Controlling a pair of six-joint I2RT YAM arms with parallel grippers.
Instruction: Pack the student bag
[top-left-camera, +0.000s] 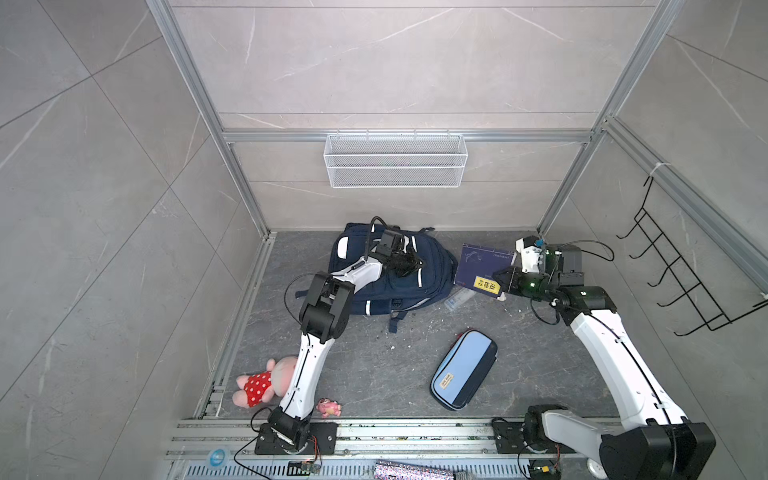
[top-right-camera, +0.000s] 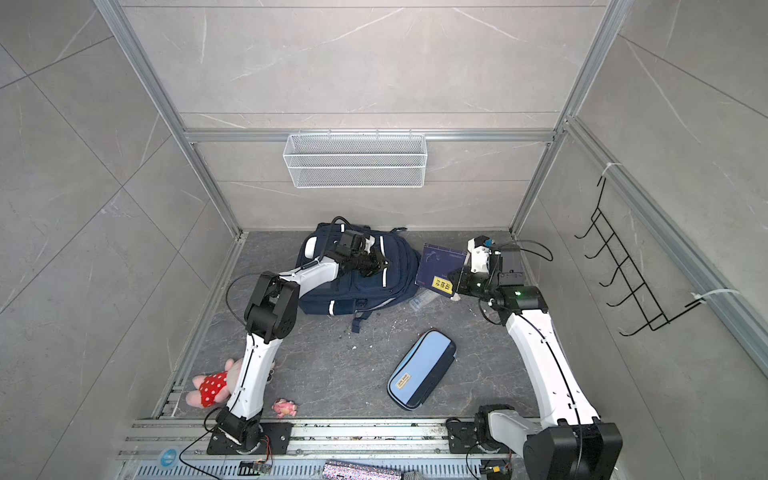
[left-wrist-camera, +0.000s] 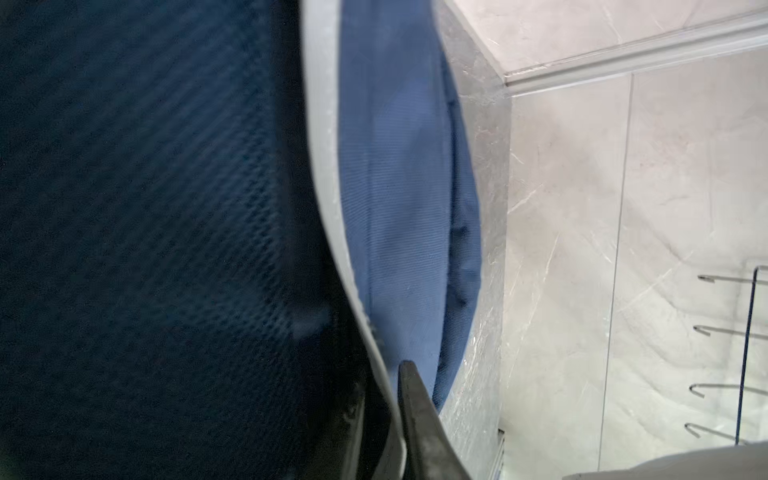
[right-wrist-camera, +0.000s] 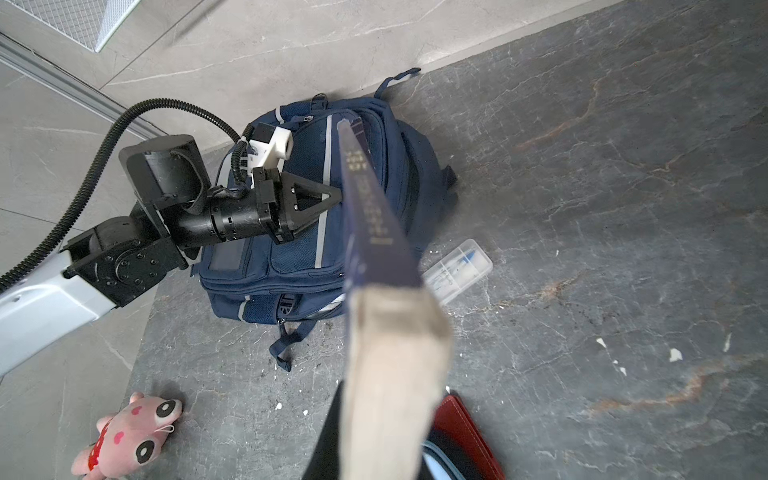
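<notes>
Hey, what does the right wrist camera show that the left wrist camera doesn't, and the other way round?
Only the right wrist view shows the dark blue book held close to the lens, a clear plastic case beside the bag, and a pink plush toy on the floor. Only the left wrist view shows the black wire hook rack on the wall. Both show the student bag with its grey stripe, the left gripper at it, and the dark stone floor.

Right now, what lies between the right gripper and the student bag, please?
The dark-blue book the right gripper holds, plus a clear plastic box on the floor beside the student bag, in both top views.
</notes>
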